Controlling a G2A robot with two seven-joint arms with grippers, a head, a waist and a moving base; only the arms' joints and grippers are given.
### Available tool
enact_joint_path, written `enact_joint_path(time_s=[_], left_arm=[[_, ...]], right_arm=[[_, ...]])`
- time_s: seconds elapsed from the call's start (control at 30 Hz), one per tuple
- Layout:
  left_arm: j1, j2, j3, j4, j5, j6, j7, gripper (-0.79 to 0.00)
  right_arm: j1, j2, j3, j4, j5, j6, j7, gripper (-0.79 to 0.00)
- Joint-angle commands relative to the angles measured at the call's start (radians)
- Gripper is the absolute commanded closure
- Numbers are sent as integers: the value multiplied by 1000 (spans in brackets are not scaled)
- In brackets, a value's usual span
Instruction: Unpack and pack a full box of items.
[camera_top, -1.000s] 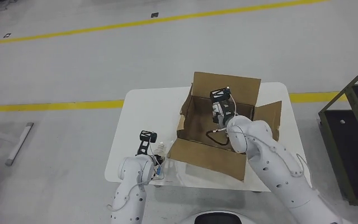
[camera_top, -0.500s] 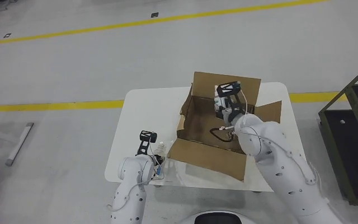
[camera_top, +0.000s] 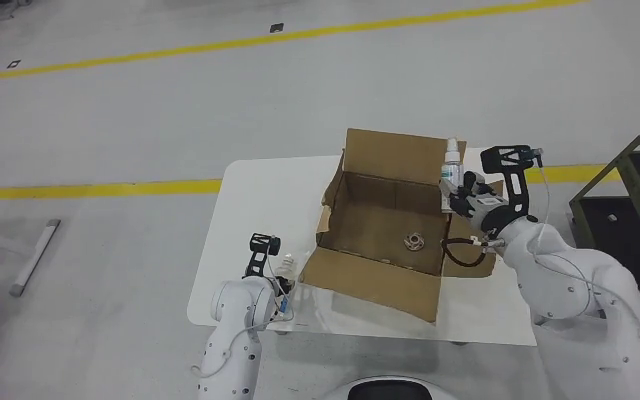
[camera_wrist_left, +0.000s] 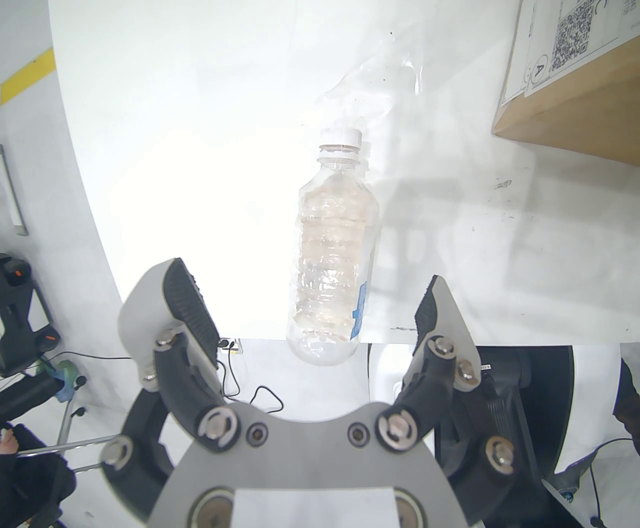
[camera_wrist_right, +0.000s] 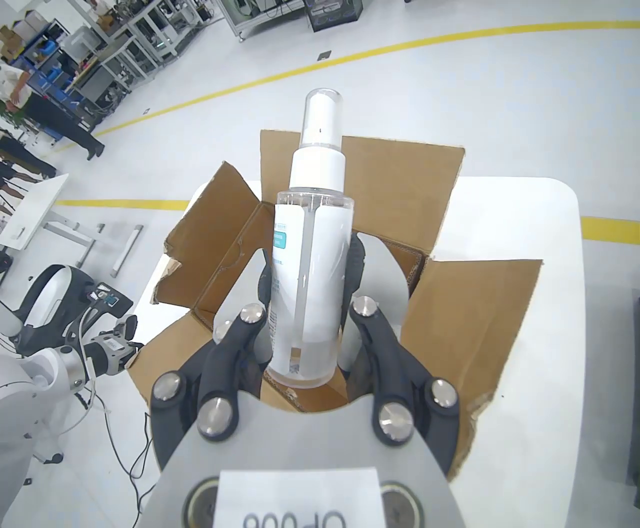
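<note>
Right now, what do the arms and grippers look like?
Glossy white rounded shells on left arm and right arm; black cable loop at right wrist. Grey plate, black linkages, silver bolts on left gripper and right gripper; left's pads ribbed black.

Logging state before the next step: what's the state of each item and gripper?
box: open, flaps out
spray bottle: upright, capped, held
water bottle: lying down, capped
round part: lying in box
right gripper: jaws shut on spray bottle
left gripper: jaws open
</note>
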Motion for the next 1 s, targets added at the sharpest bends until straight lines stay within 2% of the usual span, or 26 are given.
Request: enact_joint_path(time_s=[0.0,0.23,0.37,0.47,0.63,0.77,0.97], left_arm=[[0,0,0,0,0,0,0,-785],[0,0,0,0,0,0,0,-785],[3,0,-5,-3,-9,2,12,-785],[8,4,-48,-58,-67,5,11,-785],[1,11,-113,-217,-211,-36,-58,-785],[-41,15,-122,-298,-343,-75,-131,-785],[-148,14,-41,-294,-434,-82,-182,-785]], right_arm=[[1,0,0,0,-1,0,0,0],[1,0,0,0,-1,0,0,0],[-23,2,9,-6,32,-23,-51,0],[-41,5,32,-15,67,-48,-66,0],[-84,12,71,-26,105,-93,-91,0],[-121,17,98,-30,123,-109,-106,0],[-171,23,132,-56,144,-110,-118,0]])
